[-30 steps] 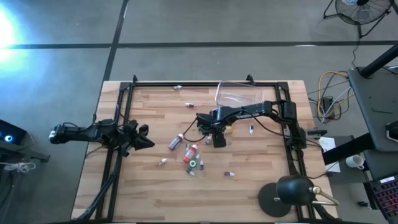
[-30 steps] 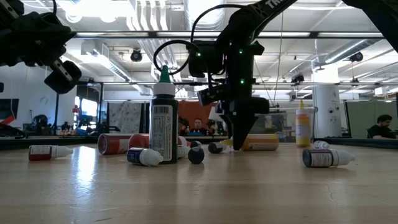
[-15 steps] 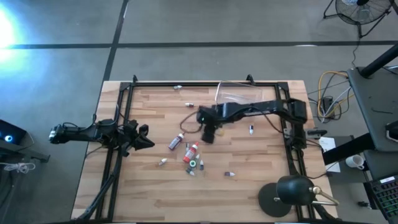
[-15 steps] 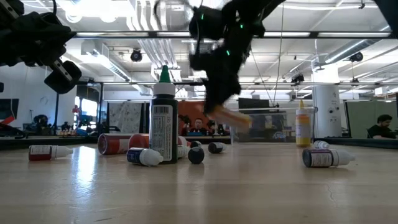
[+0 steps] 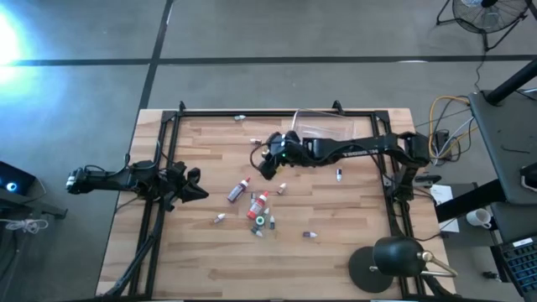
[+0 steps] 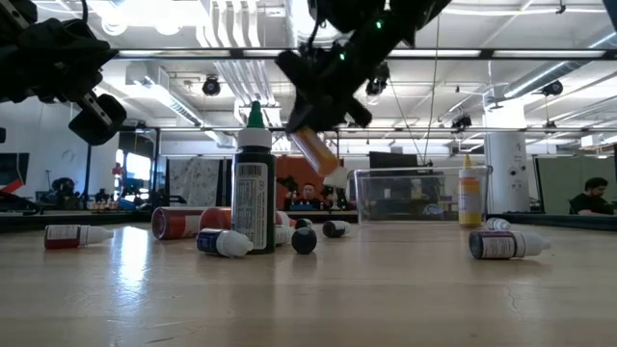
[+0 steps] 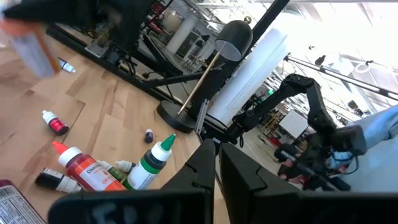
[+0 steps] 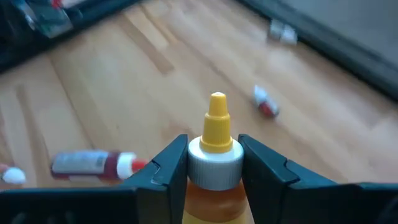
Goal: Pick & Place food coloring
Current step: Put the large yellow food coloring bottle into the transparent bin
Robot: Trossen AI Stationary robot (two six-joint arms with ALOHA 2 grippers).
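While a pale wooden table (image 5: pixel 352 218) edged by a black frame carries the work, the low view looks past it into a bright workshop with ceiling ducts and a person (image 6: pixel 590 197) seated far off. Small bottles (image 5: pixel 254 204) lie scattered mid-table near a clear plastic box (image 5: pixel 323 127). The right gripper (image 8: pixel 214 163) is clamped on an orange bottle (image 8: pixel 216 158) with a yellow pointed cap, held tilted above the table. The left gripper (image 7: pixel 216 163), seemingly closed, waits at the table's left edge.
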